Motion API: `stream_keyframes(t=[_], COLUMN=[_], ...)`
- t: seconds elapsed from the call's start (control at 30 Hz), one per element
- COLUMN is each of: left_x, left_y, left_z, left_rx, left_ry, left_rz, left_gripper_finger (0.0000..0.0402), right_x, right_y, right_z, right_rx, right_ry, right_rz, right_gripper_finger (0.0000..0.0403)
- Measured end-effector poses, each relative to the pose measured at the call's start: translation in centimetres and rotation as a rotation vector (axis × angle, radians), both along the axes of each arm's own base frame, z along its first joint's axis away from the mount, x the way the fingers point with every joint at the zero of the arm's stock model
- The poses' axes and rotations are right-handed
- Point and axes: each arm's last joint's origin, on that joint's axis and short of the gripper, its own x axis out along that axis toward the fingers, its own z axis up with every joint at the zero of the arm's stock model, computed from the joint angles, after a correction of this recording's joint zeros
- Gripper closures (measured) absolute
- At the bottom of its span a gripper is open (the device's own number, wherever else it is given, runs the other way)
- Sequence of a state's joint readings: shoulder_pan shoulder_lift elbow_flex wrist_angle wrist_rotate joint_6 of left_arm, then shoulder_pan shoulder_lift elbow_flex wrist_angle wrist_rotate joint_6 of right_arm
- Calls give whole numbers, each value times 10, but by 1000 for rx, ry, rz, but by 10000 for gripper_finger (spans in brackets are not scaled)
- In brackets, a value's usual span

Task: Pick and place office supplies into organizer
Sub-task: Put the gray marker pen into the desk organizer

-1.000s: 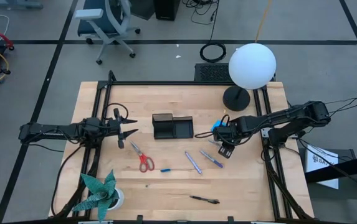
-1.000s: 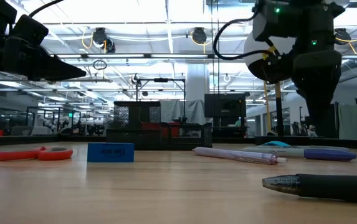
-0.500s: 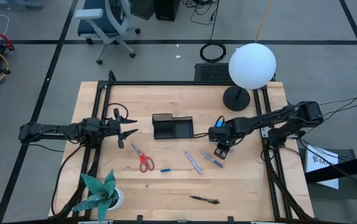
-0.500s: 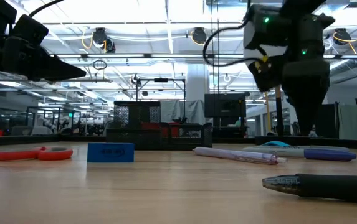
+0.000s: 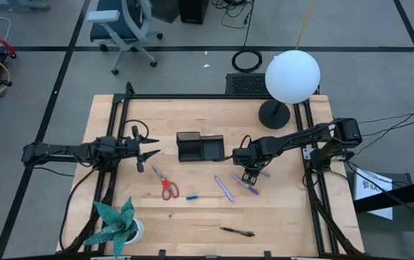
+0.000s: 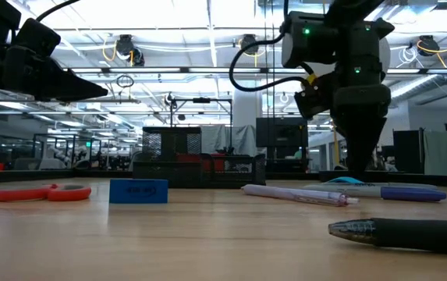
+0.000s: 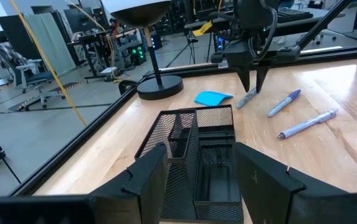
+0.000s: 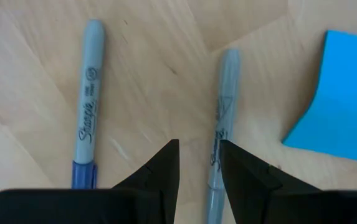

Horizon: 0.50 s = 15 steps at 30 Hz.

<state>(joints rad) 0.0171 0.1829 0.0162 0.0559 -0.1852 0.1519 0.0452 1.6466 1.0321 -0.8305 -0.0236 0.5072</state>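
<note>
Apparently my right gripper [image 8: 198, 163] hung just above the table, right of the organizer [image 5: 200, 146], its fingers parted by a narrow gap and holding nothing. Straight below it lay a silver marker [image 8: 218, 134], which ran between the two fingertips without my being able to tell whether they touched it. A second marker with a blue cap [image 8: 86, 99] lay beside it, apart, and the bright blue notepad [image 8: 340, 99] sat near on the other side, one corner curled up.

My left gripper [image 5: 151, 148] waited left of the organizer, fingers spread and empty, pointing at the black mesh tray, whose compartments I could see into from the left wrist view; they looked bare.

Around the work I noted the lamp [image 5: 292, 76] with its round black base behind the right arm, near the notepad. The red-handled scissors [image 5: 165, 183] lay in front of the organizer toward the left, a tiny blue piece [image 5: 191, 196] just beside them, a purple pen [image 5: 224, 188] between that and the right gripper, and a dark pen [image 5: 237, 232] well apart near the front edge. The teal paper plant [image 5: 116, 222] stood at the front left corner.
</note>
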Motion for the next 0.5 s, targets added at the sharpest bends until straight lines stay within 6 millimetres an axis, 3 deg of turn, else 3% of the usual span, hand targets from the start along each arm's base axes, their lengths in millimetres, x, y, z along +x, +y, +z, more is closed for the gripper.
stream_keyframes(t=[0.5], left_x=[0], left_y=[0], left_z=[0], left_rx=[0], left_ry=[0], left_rz=[0], left_gripper_finger=[213], right_x=[-3], right_y=[-4], right_z=[0], right_rx=[-54], right_ry=[32], right_rz=[5], right_gripper_finger=[298])
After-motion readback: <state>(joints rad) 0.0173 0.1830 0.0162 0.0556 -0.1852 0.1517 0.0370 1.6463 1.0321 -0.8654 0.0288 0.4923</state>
